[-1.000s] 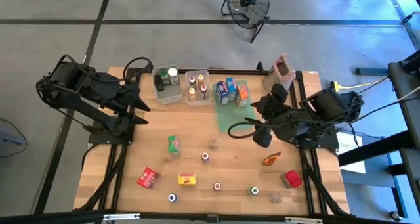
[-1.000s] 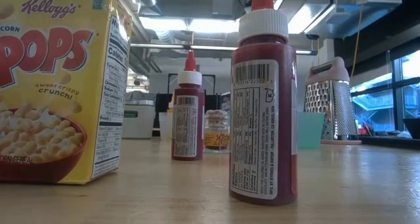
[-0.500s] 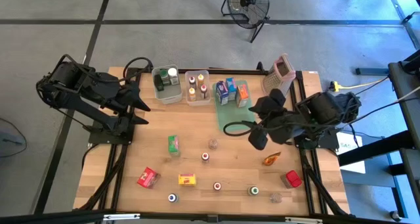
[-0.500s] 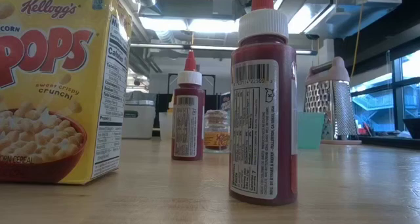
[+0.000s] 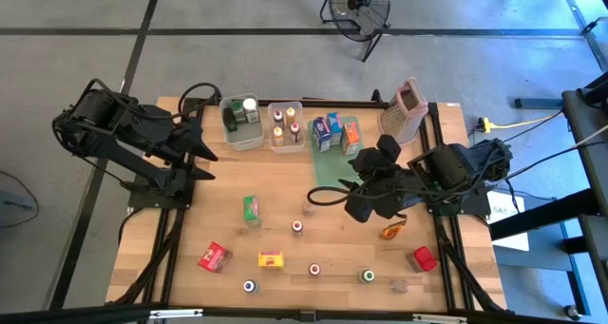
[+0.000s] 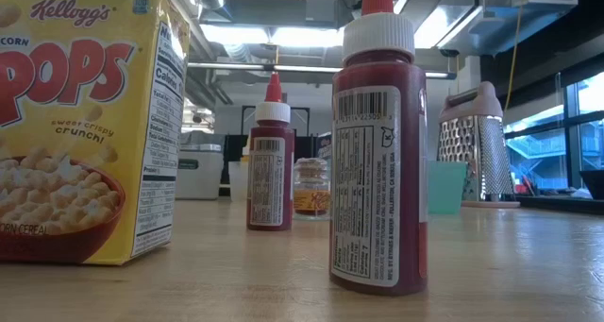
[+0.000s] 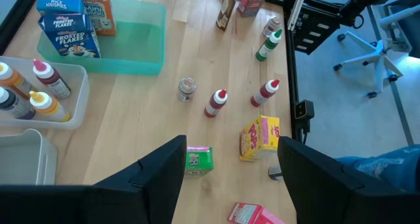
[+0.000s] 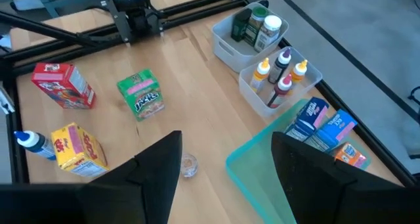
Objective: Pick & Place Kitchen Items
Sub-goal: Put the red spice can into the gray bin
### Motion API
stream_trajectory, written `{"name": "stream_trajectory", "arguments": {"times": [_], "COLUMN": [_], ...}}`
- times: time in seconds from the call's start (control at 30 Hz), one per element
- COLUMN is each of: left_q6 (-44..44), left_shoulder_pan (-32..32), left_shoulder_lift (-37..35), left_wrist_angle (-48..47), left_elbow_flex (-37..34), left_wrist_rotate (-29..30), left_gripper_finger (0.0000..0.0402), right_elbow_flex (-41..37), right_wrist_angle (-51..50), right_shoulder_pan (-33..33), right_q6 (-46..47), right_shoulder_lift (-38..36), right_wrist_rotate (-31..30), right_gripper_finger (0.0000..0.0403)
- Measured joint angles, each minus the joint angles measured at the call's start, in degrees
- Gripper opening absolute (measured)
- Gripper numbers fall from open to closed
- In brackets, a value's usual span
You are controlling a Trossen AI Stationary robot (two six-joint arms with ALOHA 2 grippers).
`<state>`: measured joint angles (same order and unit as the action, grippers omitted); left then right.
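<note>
- Right gripper (image 5: 353, 202): reaching in over the middle of the table, just beside the near edge of the green tray; fingers (image 8: 155, 168) spread wide, nothing between them. A small clear jar (image 8: 189, 165) shows on the wood in the gap between the fingers in the right wrist view; same jar in the high view, just left of the gripper.
- Left gripper (image 5: 204, 153): parked at the far left of the table; fingers (image 7: 161, 178) spread apart, empty.
- Table (image 5: 285, 210): light wood.
- Box grater (image 5: 403, 107): pinkish, far right, upright.
- Green tray (image 5: 328, 167): far centre, holding blue cartons (image 5: 325, 129) and an orange carton (image 5: 351, 134) at its far end.
- Two clear bins to the left of the tray: one (image 5: 239, 139) with dark-labelled containers, one (image 5: 288, 139) with small sauce bottles.
- Loose items on the wood, centre to near edge: green carton (image 5: 251, 209); yellow cereal box (image 5: 272, 259); red carton (image 5: 215, 257) near left; red item (image 5: 424, 258) near right; orange packet (image 5: 393, 231) just near of the right arm.
- Small bottles seen cap-up: red-capped (image 5: 297, 227) and (image 5: 314, 268); blue-capped (image 5: 249, 286); green-capped (image 5: 367, 276).
- Low view: yellow cereal box and two red sauce bottles (image 6: 379, 152) upright on the wood.
</note>
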<state>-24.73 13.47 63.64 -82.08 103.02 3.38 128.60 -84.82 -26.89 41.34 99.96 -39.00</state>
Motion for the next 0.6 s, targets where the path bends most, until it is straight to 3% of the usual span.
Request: {"name": "stream_trajectory", "arguments": {"times": [0.6], "left_q6": [0.0], "left_shoulder_pan": [0.0], "left_shoulder_lift": [0.0], "left_wrist_angle": [0.0], "left_elbow_flex": [0.0], "left_wrist_rotate": [0.0], "left_gripper_finger": [0.0235], "right_elbow_flex": [0.0], "right_wrist_angle": [-1.9], "right_shoulder_pan": [-0.2], "right_q6": [-0.2], "right_shoulder_lift": [0.0], "right_wrist_rotate": [4.8], "right_gripper_finger": [0.0238]}}
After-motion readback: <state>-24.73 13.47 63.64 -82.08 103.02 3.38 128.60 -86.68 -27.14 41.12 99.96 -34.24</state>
